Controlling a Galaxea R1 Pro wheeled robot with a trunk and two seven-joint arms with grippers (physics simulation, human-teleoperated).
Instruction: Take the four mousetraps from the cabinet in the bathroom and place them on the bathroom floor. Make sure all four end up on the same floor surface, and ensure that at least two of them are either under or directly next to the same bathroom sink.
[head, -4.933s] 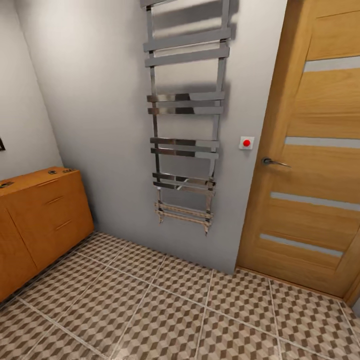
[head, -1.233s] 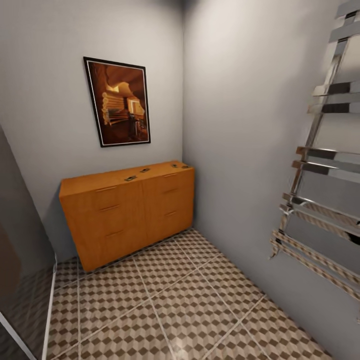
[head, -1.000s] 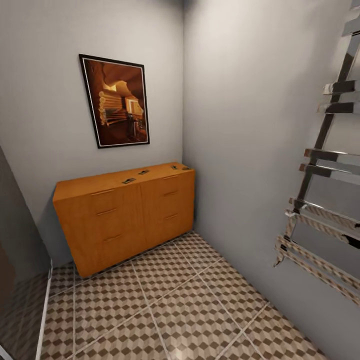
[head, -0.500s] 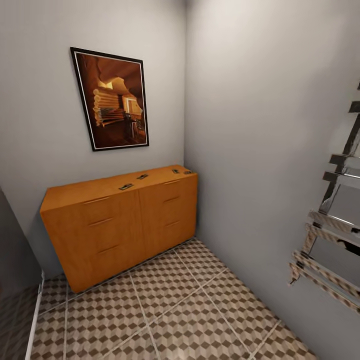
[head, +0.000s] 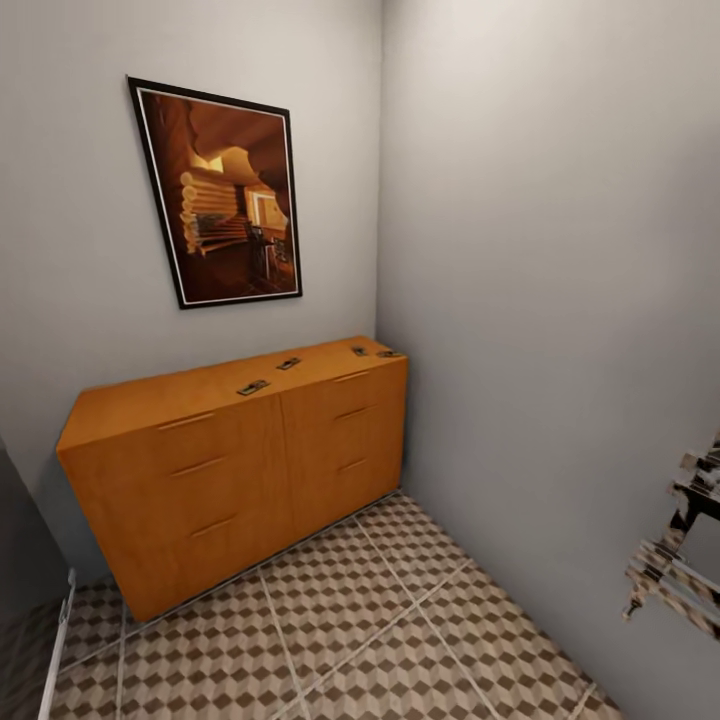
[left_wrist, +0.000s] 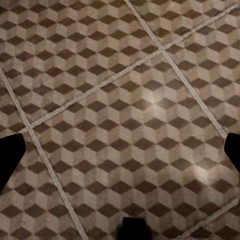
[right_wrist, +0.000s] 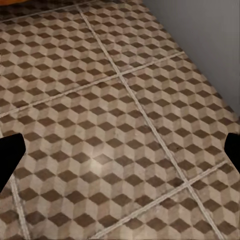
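**Traps on the cabinet top, arms not yet in reach**

In the head view the cabinet (head: 240, 470) sits at centre left against the back wall, its right end in the room corner. Four traps lie on its flat top toward the right: one (head: 253, 387) near the front edge, a second (head: 288, 363) just behind it, and two more (head: 358, 350) (head: 388, 353) close together by the corner. They are too small here to tell their long axes. The floor (head: 380, 620) fills the lower frame between robot and cabinet.

Both wrist views look down at bare tiles. The left gripper (left_wrist: 120, 150) and the right gripper (right_wrist: 120, 150) show dark fingertips at opposite edges of their frames, spread wide with nothing between them.

The traps probably lie ahead of and above both jaws, well apart from them, so the base likely needs to close in first. Which arm is nearer cannot be told.
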